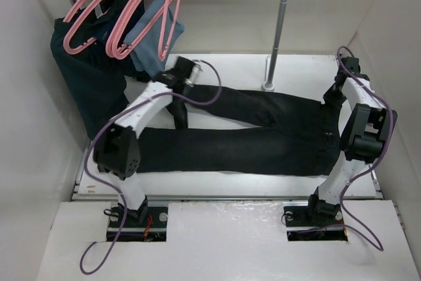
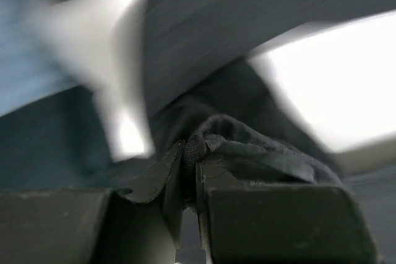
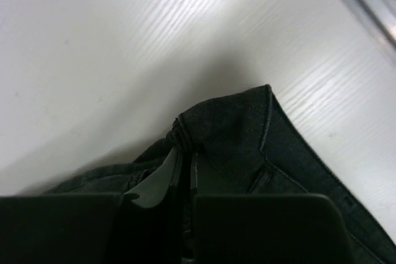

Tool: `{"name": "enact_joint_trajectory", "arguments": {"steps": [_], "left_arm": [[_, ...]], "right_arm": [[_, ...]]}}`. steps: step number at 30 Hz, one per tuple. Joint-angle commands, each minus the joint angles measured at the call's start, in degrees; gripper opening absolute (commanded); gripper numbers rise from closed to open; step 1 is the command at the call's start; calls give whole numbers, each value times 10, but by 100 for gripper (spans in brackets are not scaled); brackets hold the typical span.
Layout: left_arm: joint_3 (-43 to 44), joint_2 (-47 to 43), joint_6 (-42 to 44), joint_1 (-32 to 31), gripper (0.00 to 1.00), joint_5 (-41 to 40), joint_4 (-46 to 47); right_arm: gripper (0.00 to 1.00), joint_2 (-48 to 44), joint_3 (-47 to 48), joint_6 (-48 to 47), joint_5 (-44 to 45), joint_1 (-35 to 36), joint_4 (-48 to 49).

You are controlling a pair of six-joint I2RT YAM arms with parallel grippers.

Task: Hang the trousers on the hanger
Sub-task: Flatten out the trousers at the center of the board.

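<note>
The long black denim trousers (image 1: 250,137) lie flat across the white table (image 1: 230,65). Their waistband is at the right end and the two legs run out to the left. The far leg bends a little toward the back, and the near one lies straighter along the front edge.

At the waistband end, the right claw (image 1: 329,100) has come down on the far corner. From its wrist camera the right claw (image 3: 184,153) is pressed together on a fold of the trousers (image 3: 235,128) at that corner, with bare table (image 3: 124,41) behind.

At the other end, the left claw (image 1: 175,100) hangs over the cuffs, and a strip of dark cloth rises to it from the far leg. Its own camera is blurred, but the left claw (image 2: 189,159) is clearly pinched shut on a bunched edge of the trousers (image 2: 247,146).

Beyond the left end, up in the back left corner, several thin pink plastic hangers (image 1: 140,21) hang in a cluster, well apart from the trousers. A dark navy garment (image 1: 85,80) and a light blue cloth (image 1: 154,41) hang among them. A slim grey metal pole (image 1: 279,24) stands upright at the back of the table, just behind the far leg.
</note>
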Motion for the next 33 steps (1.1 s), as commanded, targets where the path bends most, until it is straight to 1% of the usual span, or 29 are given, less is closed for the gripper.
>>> {"name": "enact_joint_trajectory", "arguments": {"steps": [1, 5, 8, 10, 12, 13, 14, 15, 16, 17, 18, 19, 20, 21, 23, 24, 25, 26, 27, 28, 30, 31, 32, 33], "left_arm": [[-8, -89, 51, 100, 0, -96, 6], [-8, -115, 89, 167, 0, -113, 44], [-8, -115, 106, 186, 0, -135, 80], [-13, -121, 120, 186, 0, -140, 97], [-22, -135, 132, 186, 0, -98, 88], [-54, -144, 142, 180, 0, -48, 79], [-78, -154, 165, 180, 1, -24, 63], [-105, -177, 180, 165, 5, 1, 51], [-131, -189, 196, 158, 14, 54, 33], [-179, -198, 212, 152, 16, 85, -23], [-212, -214, 251, 146, 19, 145, -89], [-212, -222, 268, 146, 19, 146, -90], [-235, -229, 285, 146, 22, 176, -117], [-241, -236, 300, 146, 26, 176, -160], [-241, -236, 329, 159, 36, 182, -199], [-225, -236, 329, 159, 49, 187, -235], [-208, -214, 329, 159, 56, 197, -257], [-189, -203, 326, 164, 62, 211, -277], [-172, -196, 312, 165, 66, 222, -277], [-132, -190, 304, 165, 68, 239, -277], [-90, -190, 304, 189, 68, 281, -277], [-43, -190, 304, 204, 68, 341, -277], [-19, -190, 291, 224, 68, 372, -266], [3, -190, 272, 270, 68, 398, -252]], "right_arm": [[0, -37, 7, 1, 5, -23, 23], [0, -32, 31, 1, 23, -23, 23], [0, -32, 41, -5, 30, -29, 23], [0, -32, 48, -5, 24, -29, 23], [0, -26, 48, -5, 17, -29, 23], [0, -26, 48, -5, 17, -29, 23], [0, -26, 53, -5, 11, -29, 23], [0, -26, 53, -5, 11, -29, 23], [0, -26, 53, -5, 11, -29, 23], [0, -26, 53, -5, 11, -29, 23], [0, -21, 53, -5, 11, -29, 17], [0, -21, 53, -5, 11, -29, 17], [0, -21, 53, -5, 11, -29, 17], [0, -21, 53, -5, 11, -29, 17], [0, -21, 53, -5, 11, -29, 17], [0, -21, 53, -5, 11, -29, 17], [0, -21, 53, -5, 11, -29, 17], [0, -16, 53, -5, 6, -29, 17], [0, -16, 53, -5, 6, -29, 17], [0, -11, 53, -5, 6, -29, 17], [0, -11, 53, -5, 1, -29, 17], [0, -11, 53, -5, 1, -29, 17], [0, -11, 53, -5, 1, -29, 17], [0, -11, 48, -5, 7, -29, 17]]}}
